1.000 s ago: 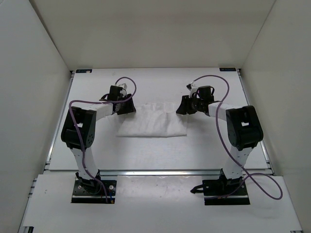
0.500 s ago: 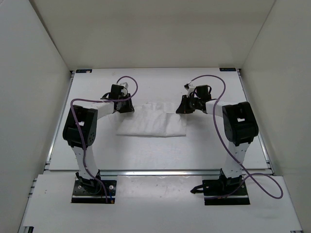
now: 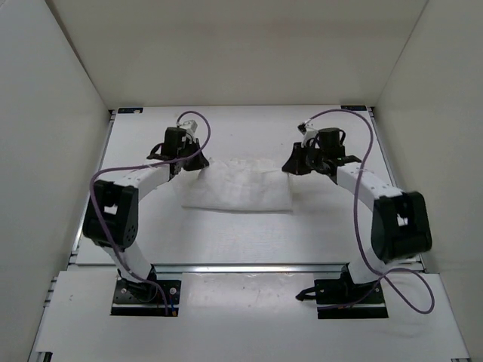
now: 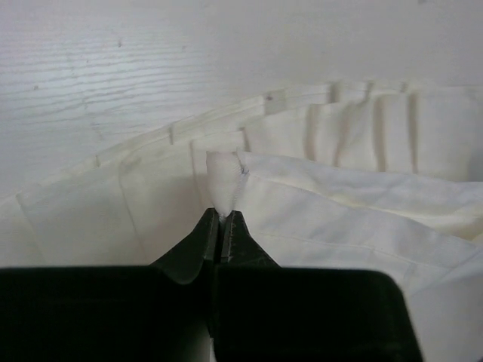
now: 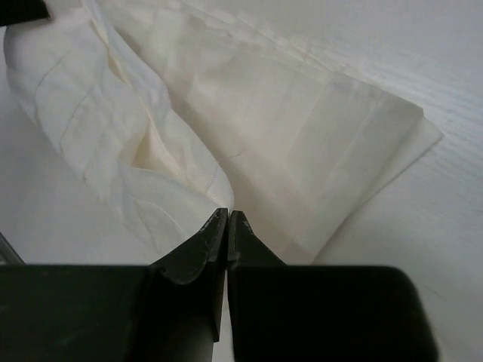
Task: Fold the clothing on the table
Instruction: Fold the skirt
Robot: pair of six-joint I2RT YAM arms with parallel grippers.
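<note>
The clothing [image 3: 238,185] is thin, soft white fabric, lying as a roughly rectangular folded pad in the middle of the table [image 3: 241,234], between the two arms. Its near edge is straight and its far edge is rumpled. Close up, the cloth shows narrow parallel pleats along one border and faint straight crease lines across its flat layers. The table is a matte white surface with a fine grain, edged by a silver metal rail with small black brackets at the far corners. Both arms are white with black joints, and a purple cable [image 3: 355,204] loops along each.

The left gripper [image 3: 192,164] sits at the far left corner of the clothing. In its wrist view the black, wedge-shaped fingers [image 4: 205,240] of the left gripper [image 4: 222,226] are pressed together on a small upright peak of the clothing [image 4: 339,211], which sticks out just beyond the tips. The pleated border curves behind it across the table [image 4: 151,60].

The right gripper [image 3: 299,167] is at the far right corner. In its wrist view the right gripper [image 5: 228,222] has its fingers [image 5: 200,249] together with no gap, pinching the edge of the clothing [image 5: 302,136] where a crumpled ridge of fabric draws up into the tips. Flat stacked layers with a squared corner spread to the right.
</note>
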